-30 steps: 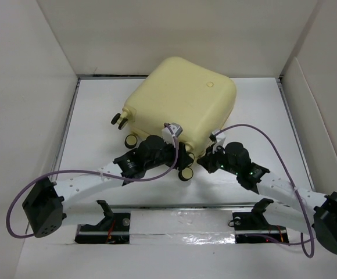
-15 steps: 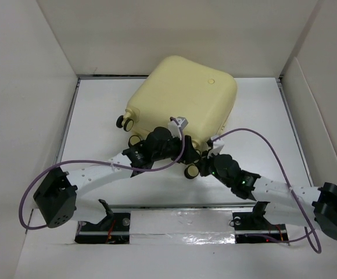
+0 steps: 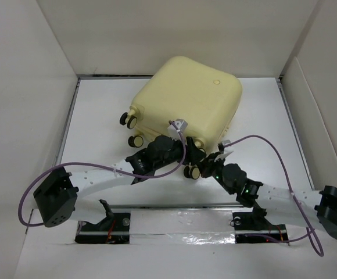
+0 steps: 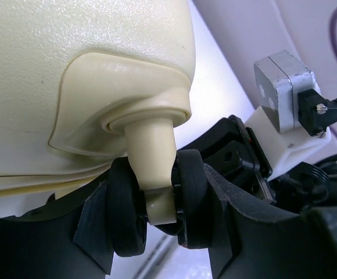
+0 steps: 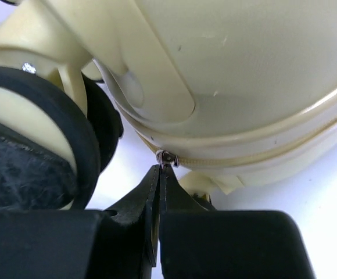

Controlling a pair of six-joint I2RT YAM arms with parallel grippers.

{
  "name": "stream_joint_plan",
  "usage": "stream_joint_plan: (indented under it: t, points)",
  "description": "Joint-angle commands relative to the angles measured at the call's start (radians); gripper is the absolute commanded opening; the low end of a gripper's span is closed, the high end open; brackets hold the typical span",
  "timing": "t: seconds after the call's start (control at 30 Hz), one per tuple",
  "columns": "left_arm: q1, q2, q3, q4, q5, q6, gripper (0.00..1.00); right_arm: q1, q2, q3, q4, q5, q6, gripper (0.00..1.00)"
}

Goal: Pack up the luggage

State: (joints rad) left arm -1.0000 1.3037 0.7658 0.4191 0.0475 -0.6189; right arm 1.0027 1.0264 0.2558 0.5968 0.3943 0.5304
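Left jaws clamp luggage caster; right jaws shut at seam.

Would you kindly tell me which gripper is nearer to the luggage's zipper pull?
Right. The right gripper's closed tips sit at the zipper pull on the luggage seam; the left gripper clamps a caster wheel nearby.

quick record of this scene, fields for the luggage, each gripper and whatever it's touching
luggage: closed, lying on its broad side on the table, wheels toward the arms
left gripper: closed on a caster wheel, one finger on each side
right gripper: shut, tips right at the zipper slider on the seam
unclear: whether the right tips actually pinch the zipper pull
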Motion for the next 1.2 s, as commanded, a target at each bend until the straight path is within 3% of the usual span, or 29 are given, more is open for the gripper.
stream_joint_plan:
  t: [0.0, 0.1, 0.2, 0.23, 0.3, 0.33, 0.43, 0.53, 0.8, 0.87, 1.03, 1.17]
  points:
    - [-0.075, -0.057, 0.043, 0.469, 0.219, -0.036, 0.0, 0.057, -0.109, -0.013, 0.19, -0.019, 0.022, 0.0]
    - [-0.092, 0.043, 0.073, 0.581, 0.235, -0.097, 0.02, 0.057, -0.083, 0.0, 0.215, -0.06, -0.016, 0.0]
    - [-0.112, 0.126, 0.119, 0.641, 0.207, -0.107, 0.38, 0.057, -0.048, 0.013, 0.244, -0.063, -0.032, 0.0]
    - [-0.112, 0.134, 0.13, 0.652, 0.218, -0.105, 0.59, 0.048, -0.054, 0.001, 0.254, -0.057, -0.035, 0.0]
    - [-0.112, 0.091, 0.125, 0.612, 0.189, -0.078, 0.71, 0.037, -0.115, -0.016, 0.18, -0.046, -0.029, 0.0]
    - [-0.112, 0.063, 0.121, 0.516, 0.122, -0.02, 0.78, 0.028, -0.144, -0.016, 0.134, -0.04, -0.027, 0.0]
    - [-0.112, -0.07, 0.095, 0.282, -0.069, 0.091, 0.83, 0.014, -0.279, -0.03, -0.021, -0.032, -0.038, 0.0]
    - [-0.053, -0.21, 0.058, 0.039, -0.207, 0.11, 0.83, -0.024, -0.404, -0.035, -0.198, -0.064, -0.058, 0.0]
    - [0.251, -0.523, 0.039, -0.501, -0.354, 0.114, 0.82, -0.136, -0.54, -0.021, -0.439, -0.21, -0.13, 0.0]
    - [0.325, -0.543, 0.049, -0.578, -0.36, 0.146, 0.85, -0.151, -0.539, -0.016, -0.44, -0.235, -0.145, 0.0]
    - [0.544, -0.423, 0.124, -0.672, -0.18, 0.295, 0.86, -0.183, -0.516, -0.01, -0.416, -0.299, -0.17, 0.0]
    - [0.564, -0.337, 0.174, -0.718, -0.147, 0.456, 0.87, -0.184, -0.496, -0.004, -0.394, -0.327, -0.178, 0.0]
